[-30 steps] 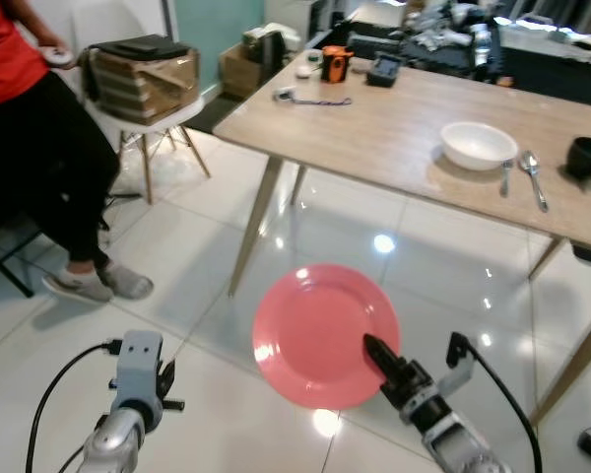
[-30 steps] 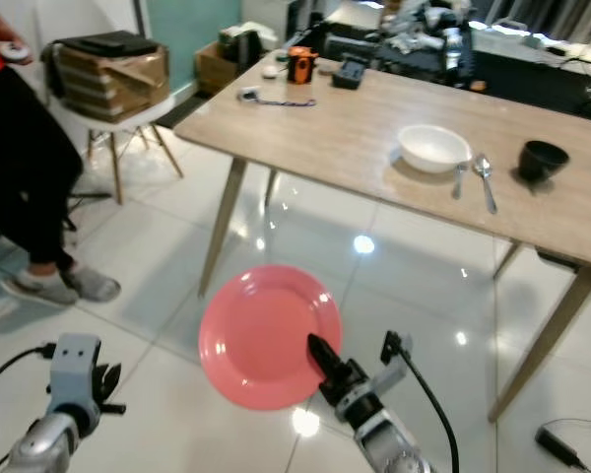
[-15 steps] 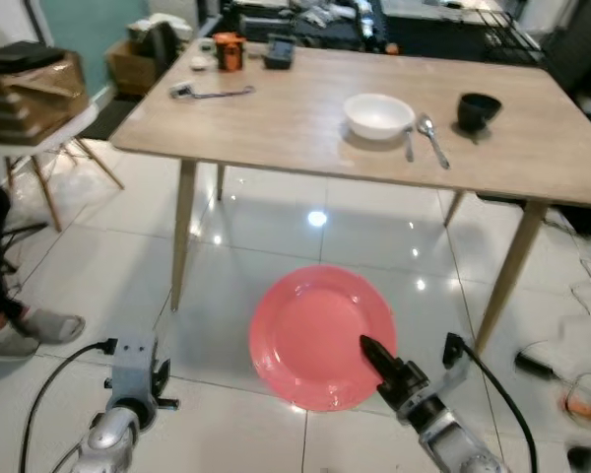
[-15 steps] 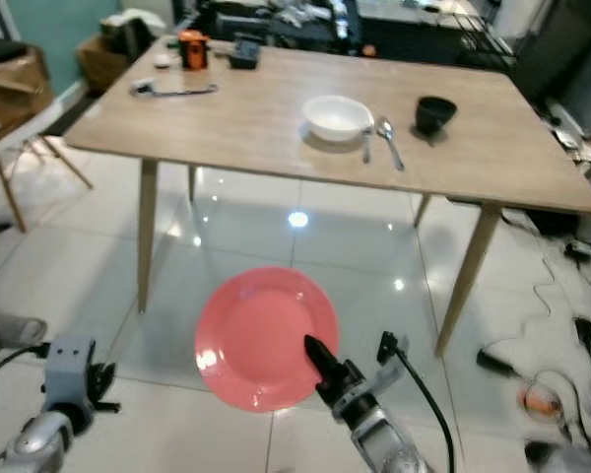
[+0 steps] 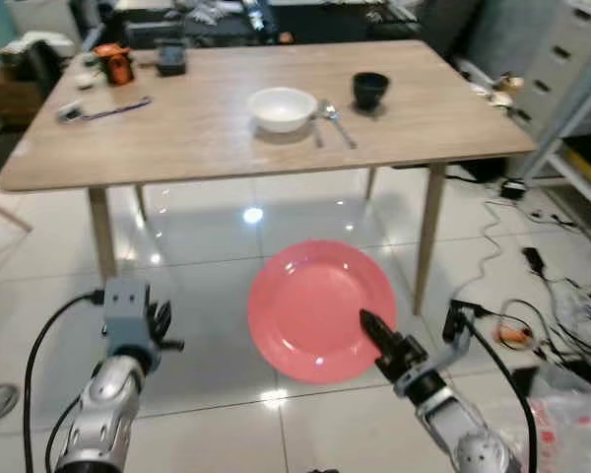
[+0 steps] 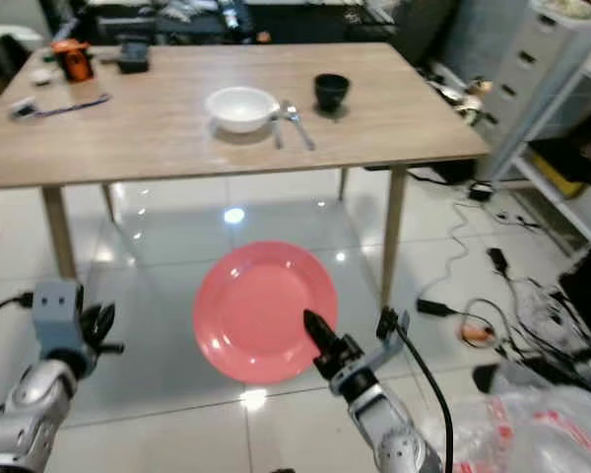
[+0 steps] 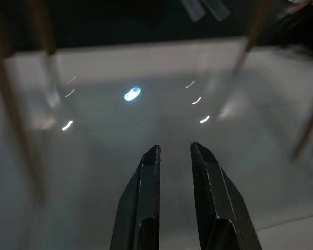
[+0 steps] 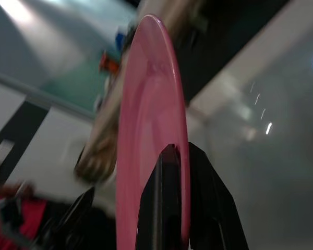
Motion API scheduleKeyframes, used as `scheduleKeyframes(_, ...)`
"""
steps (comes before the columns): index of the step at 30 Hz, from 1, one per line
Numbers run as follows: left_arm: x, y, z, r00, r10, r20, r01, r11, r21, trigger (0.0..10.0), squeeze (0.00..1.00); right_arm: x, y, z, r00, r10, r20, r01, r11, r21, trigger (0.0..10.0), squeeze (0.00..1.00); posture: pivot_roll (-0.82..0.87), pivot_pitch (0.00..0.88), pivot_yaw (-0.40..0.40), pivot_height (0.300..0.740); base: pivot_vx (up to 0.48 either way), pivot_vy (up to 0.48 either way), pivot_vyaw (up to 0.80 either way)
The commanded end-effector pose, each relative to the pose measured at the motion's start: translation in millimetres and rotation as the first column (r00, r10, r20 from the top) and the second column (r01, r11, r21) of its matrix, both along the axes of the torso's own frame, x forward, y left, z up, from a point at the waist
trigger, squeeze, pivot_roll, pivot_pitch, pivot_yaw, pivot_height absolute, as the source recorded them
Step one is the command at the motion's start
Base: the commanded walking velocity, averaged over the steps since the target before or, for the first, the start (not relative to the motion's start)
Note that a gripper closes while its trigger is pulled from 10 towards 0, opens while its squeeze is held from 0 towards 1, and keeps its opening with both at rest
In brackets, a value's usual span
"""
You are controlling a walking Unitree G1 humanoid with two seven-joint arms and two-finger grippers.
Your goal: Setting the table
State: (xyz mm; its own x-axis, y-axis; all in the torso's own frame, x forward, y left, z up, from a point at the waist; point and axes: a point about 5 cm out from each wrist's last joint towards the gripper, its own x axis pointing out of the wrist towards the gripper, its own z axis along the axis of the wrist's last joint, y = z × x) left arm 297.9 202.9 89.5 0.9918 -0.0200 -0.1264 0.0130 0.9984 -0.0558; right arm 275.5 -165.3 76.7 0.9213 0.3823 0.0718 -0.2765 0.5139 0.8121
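Round pink plate (image 5: 320, 307) held out low over the glossy white tile floor (image 5: 207, 246), in front of the light wooden desk (image 5: 217, 118) and well short of its near edge. Carried by the right gripper (image 5: 372, 334), fingers clamped on the plate's near rim, one finger lying over the face and the other behind it; in the right wrist view, seen edge-on with the plate (image 8: 146, 130) pinched between the two black fingers (image 8: 167, 198). Step in hand, by the look of it: bringing the plate to the desk, with nothing yet set down. Next move likely calls for closing on the desk, lifting the plate above the desk's edge and levelling it over a bare stretch of the top.

Already on the desk: white ceramic bowl (image 5: 282, 106) near the middle, metal spoon (image 5: 337, 120) and a second utensil just beside it, small black cup (image 5: 370, 89) a little further along.

Left gripper (image 7: 175, 156) low over the floor before the desk, fingers parted by a narrow gap, gripping nothing, touching nothing.
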Motion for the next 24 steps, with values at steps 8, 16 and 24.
scheduleKeyframes(8,7.2,-2.3,40.2,0.996,0.038,0.08,-0.038,0.999,-0.008,10.0,0.0,16.9,10.8,49.2,0.99,-0.029,0.136,0.035,0.999,-0.037,10.0,0.0,-0.03,0.017,0.062,0.74,0.0,0.0,-0.55)
scheduleKeyframes(16,12.0,-3.9,75.1,0.973,0.065,0.221,-0.09,0.99,0.107,10.0,0.0,26.9,37.2,94.8,0.967,0.007,0.256,0.015,0.996,-0.085,10.0,0.0,-0.01,0.01,0.055,0.74,0.264,0.0,0.0)
scheduleKeyframes(24,9.4,-8.3,77.0,0.975,0.055,0.215,-0.08,0.991,0.109,10.0,0.0,26.3,44.3,98.2,0.967,0.018,0.253,-0.001,0.998,-0.066,10.0,0.0,0.0,0.008,0.056,0.74,0.48,0.0,0.0)
